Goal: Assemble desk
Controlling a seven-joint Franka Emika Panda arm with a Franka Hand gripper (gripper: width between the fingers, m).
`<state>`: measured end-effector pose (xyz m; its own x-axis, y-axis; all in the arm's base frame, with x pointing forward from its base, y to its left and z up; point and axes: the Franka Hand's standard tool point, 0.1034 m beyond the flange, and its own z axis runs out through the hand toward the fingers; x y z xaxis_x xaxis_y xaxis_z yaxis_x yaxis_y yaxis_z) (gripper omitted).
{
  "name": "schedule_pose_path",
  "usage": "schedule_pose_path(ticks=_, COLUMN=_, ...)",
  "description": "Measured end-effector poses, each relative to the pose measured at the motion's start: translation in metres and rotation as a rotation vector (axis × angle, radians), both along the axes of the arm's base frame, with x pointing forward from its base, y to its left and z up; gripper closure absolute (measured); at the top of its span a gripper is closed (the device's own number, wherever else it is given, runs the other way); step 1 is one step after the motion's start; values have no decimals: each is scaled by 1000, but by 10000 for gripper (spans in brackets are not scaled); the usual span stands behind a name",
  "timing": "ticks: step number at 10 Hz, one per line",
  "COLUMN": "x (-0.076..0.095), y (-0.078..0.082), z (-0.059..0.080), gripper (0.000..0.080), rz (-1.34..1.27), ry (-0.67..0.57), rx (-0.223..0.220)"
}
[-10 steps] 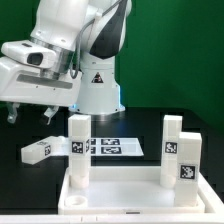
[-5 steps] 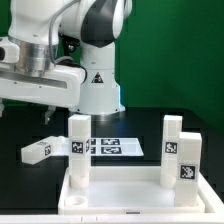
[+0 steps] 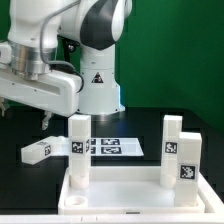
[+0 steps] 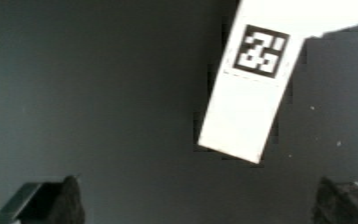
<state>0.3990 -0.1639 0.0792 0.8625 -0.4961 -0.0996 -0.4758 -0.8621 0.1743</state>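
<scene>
Exterior view: a white tabletop panel lies at the bottom centre of the frame, rim up, on a black table.
Upright legs: one white square-bar leg stands in the panel near its left end; two more stand close together near its right end. Each carries a black-and-white tag sticker. Their long axes run vertically.
Loose leg: a fourth leg lies flat on the table at the left of the frame, apart from the panel, its long axis close to horizontal with the right end a little higher in the picture.
Marker board: the marker board lies flat behind the panel, at mid-frame.
Robot base: the robot base stands behind the marker board.
Gripper: the gripper hangs over the table, jaws wide apart and holding nothing.
Wrist view: a white leg lies on the dark surface, long axis running from the upper right down toward the centre, tag sticker near its upper end. It is apart from both fingertips.
</scene>
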Motion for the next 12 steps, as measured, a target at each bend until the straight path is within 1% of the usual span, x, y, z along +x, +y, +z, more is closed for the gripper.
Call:
schedule_pose_path(ticks=1, x=6, y=2, z=4, gripper=150, rz=-155, ry=-15, rx=40)
schedule_pose_path(ticks=2, x=10, y=3, z=6, gripper=150, rz=-241, ry=-28, rx=36)
schedule_pose_path(ticks=3, x=9, y=2, z=4, gripper=150, rz=-235, ry=-26, rx=31)
schedule_pose_path(ticks=5, x=8, y=3, z=4, gripper=150, rz=-212, ry=-14, rx=39)
schedule_pose_path(ticks=6, x=10, y=10, z=0, gripper=150, rz=-110, ry=-12, rx=54)
schedule_pose_path(ticks=7, x=9, y=16, z=-4, gripper=150, rz=-57, ry=16, rx=91)
schedule_pose_path(ticks=8, x=4, y=21, z=-6, gripper=150, rz=-81, ry=65, rx=143)
schedule_pose_path(ticks=9, x=0, y=24, z=-6, gripper=150, rz=-103, ry=109, rx=175)
schedule_pose_path(ticks=11, x=-5, y=19, z=-3, gripper=150, rz=-141, ry=220, rx=235)
schedule_pose_path(ticks=12, x=-7, y=16, z=-2, gripper=150, rz=-160, ry=269, rx=257)
